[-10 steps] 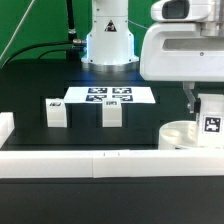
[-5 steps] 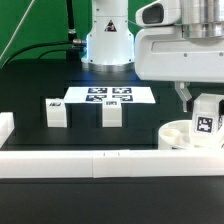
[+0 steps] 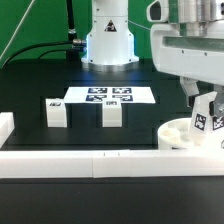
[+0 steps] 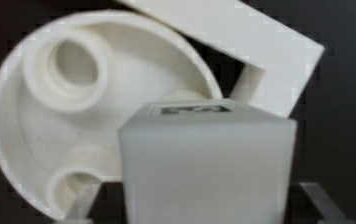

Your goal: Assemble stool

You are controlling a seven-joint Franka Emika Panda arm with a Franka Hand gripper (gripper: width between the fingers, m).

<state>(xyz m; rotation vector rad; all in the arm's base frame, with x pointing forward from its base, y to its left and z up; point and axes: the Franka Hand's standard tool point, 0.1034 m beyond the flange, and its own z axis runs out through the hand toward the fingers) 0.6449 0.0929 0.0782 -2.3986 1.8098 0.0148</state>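
My gripper [image 3: 203, 110] is shut on a white stool leg [image 3: 208, 120] with a tag on its side. It holds the leg tilted just above the round white seat [image 3: 180, 136], which lies at the exterior view's right by the front rail. In the wrist view the leg [image 4: 207, 160] fills the space between my fingers [image 4: 317, 200], and the seat [image 4: 68, 120] with its round socket lies beyond it. Two more legs [image 3: 56, 113] [image 3: 112, 113] lie flat on the table in the exterior view's left half.
The marker board [image 3: 110, 96] lies flat behind the two lying legs. A long white rail [image 3: 100, 165] runs along the front, with an end piece at the left [image 3: 5, 128]. A rail corner [image 4: 246, 45] shows beyond the seat. The robot base [image 3: 108, 40] stands at the back.
The wrist has turned, and the held leg has gone from upright to tilted over the seat. The two lying legs and the seat have not moved.
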